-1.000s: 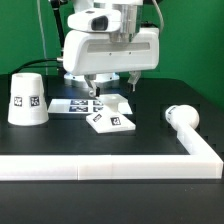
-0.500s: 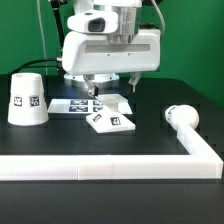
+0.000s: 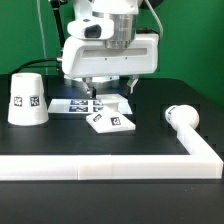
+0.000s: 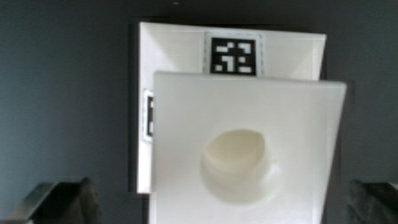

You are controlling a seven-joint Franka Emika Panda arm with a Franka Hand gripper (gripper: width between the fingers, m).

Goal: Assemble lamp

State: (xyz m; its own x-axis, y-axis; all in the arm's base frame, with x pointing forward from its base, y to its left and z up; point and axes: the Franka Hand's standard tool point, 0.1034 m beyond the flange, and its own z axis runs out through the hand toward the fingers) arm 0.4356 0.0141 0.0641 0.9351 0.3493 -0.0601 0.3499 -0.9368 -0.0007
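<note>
The lamp base (image 3: 110, 119), a flat white square with tags, lies mid-table. My gripper (image 3: 110, 90) hangs just above it, open and empty, with a finger on each side. In the wrist view the base (image 4: 240, 120) shows its round socket recess, and my dark fingertips (image 4: 54, 200) stand apart at either side of it, gripper (image 4: 210, 205). The cone shade (image 3: 27, 98) stands upright at the exterior view's left. The round bulb (image 3: 183, 117) lies at the exterior view's right.
The marker board (image 3: 72, 103) lies flat behind the base; one of the base's tags shows in the wrist view (image 4: 233, 55). A white L-shaped rail (image 3: 110, 166) runs along the front edge and the right side. The robot pedestal stands behind.
The hand has shifted slightly over the base. The base, shade and bulb have not moved.
</note>
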